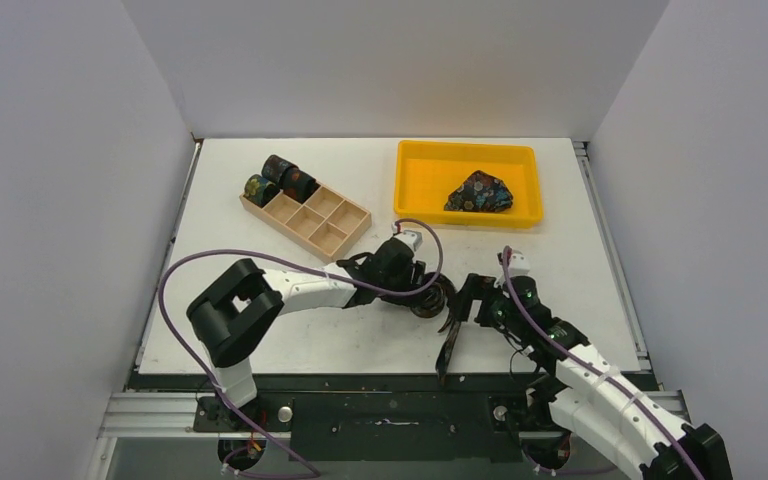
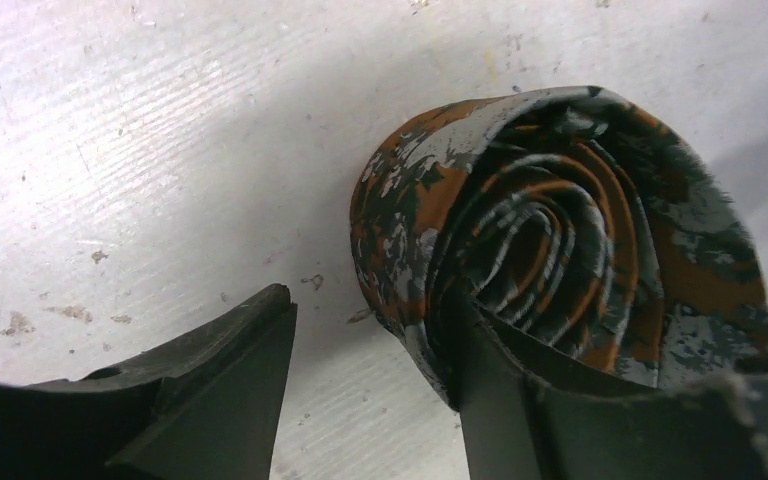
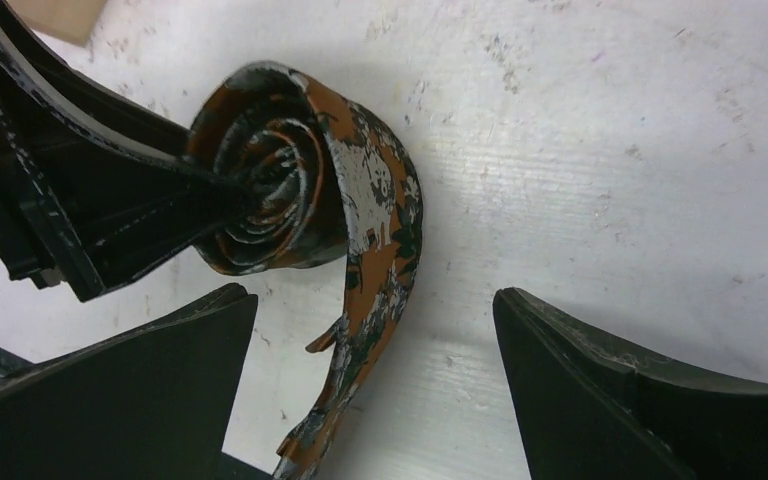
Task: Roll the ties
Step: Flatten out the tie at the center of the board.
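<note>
A brown-rust speckled tie (image 2: 560, 230) lies coiled on the white table, its loose tail (image 1: 448, 345) running to the front edge. My left gripper (image 2: 375, 330) is open: one finger (image 2: 550, 400) is pushed into the coil's layers, while the other (image 2: 210, 390) stands apart on bare table. In the right wrist view the coil (image 3: 270, 180) has that left finger in its centre. My right gripper (image 3: 372, 293) is open and straddles the tail (image 3: 380, 270) without touching it. Three rolled ties (image 1: 280, 180) sit at the wooden box's far end. A folded blue floral tie (image 1: 480, 192) lies in the yellow tray.
The wooden compartment box (image 1: 318, 222) stands at the back left, close behind the left gripper (image 1: 422, 290). The yellow tray (image 1: 415, 185) is at the back right. The right gripper (image 1: 467, 300) is just right of the coil. White walls close in three sides.
</note>
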`<state>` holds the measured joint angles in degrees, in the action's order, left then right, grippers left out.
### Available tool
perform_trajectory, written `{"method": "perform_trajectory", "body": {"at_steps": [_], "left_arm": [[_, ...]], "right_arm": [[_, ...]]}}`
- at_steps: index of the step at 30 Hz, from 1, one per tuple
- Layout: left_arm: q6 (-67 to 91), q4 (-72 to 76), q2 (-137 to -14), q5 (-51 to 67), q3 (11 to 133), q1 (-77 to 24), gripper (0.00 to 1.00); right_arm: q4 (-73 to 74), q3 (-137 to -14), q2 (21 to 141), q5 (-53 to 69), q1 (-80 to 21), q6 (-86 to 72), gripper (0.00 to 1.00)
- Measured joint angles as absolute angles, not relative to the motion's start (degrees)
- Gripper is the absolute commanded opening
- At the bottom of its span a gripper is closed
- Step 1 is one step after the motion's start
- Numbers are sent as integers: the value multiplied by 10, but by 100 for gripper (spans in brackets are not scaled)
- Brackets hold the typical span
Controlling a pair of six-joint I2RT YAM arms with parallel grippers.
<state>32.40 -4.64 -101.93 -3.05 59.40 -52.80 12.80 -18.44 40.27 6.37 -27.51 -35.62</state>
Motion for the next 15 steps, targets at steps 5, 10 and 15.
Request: {"method": "perform_trajectory", "body": {"at_steps": [5,10,15], "left_arm": [[329,-47,-1022,-50,576,-528,33],[330,-45,-997,-75,535,-528,29],[330,-46,-969,-88,504,-528,30]], "right_arm": [[121,-199,490,41,-324,-355,78],[125,-238,599,-26,-393,-361,64],[125,-242,646,-58,-398,-369,67]]}}
